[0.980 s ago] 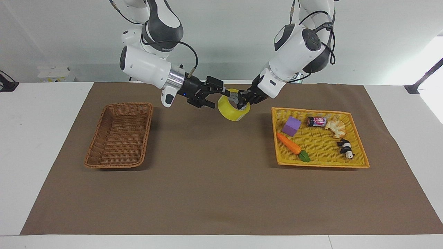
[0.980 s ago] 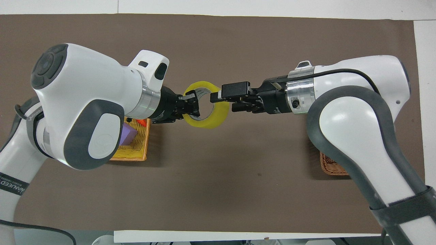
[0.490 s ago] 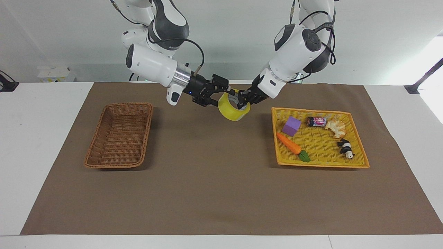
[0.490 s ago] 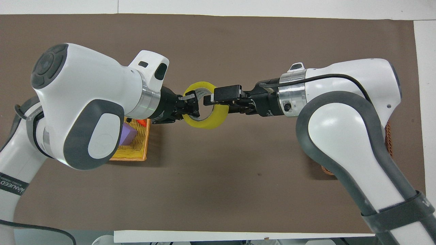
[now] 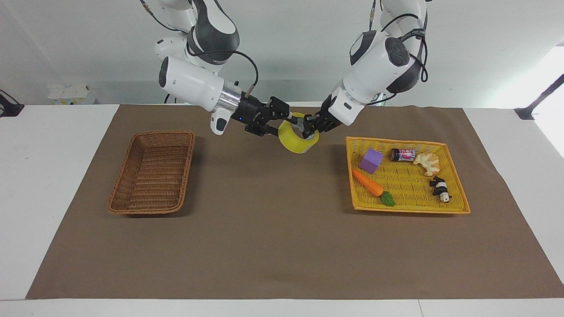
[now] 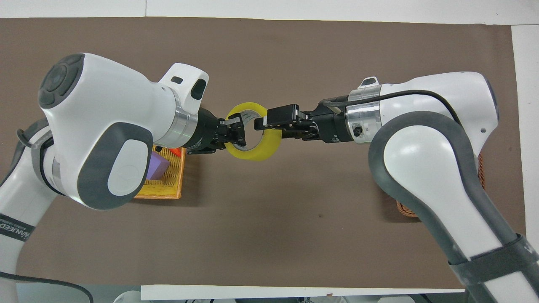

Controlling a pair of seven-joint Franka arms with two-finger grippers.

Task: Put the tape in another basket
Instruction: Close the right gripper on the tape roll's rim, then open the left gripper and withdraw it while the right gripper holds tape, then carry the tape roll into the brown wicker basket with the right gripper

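**Tape held in the air between both grippers, mid hand-over**

My left gripper (image 5: 308, 127) is clamped on the tape (image 5: 298, 141), pinching the roll's wall on the side toward the left arm's end of the table, one finger inside the core and one outside. The roll hangs tilted in the air over the brown mat (image 5: 282, 246), touching nothing below it. My right gripper (image 5: 282, 119) sits on the roll's other side with one finger reaching into the hole and one outside the wall; I cannot tell whether it has closed on the wall

I judge the roll light and rigid: a stiff core under wound film will not give under the fingers. The outer film looks glossy, so I expect it to be slippery, and a pinch on one side of a ring lets it swing. The wall, finger inside and finger outside, is the right place to take it, seated deep and not at the edge. The risk is the left gripper letting go before the right has a firm bite

Outward from the right gripper, toward that arm's end of the table, lies the basket (image 5: 153, 171), with nothing in it. Outward from the left gripper lies the yellow tray basket (image 5: 458, 185) with a purple block (image 5: 371, 160), a carrot (image 5: 368, 183), a small can (image 5: 403, 154) and a panda figure (image 5: 439, 188)
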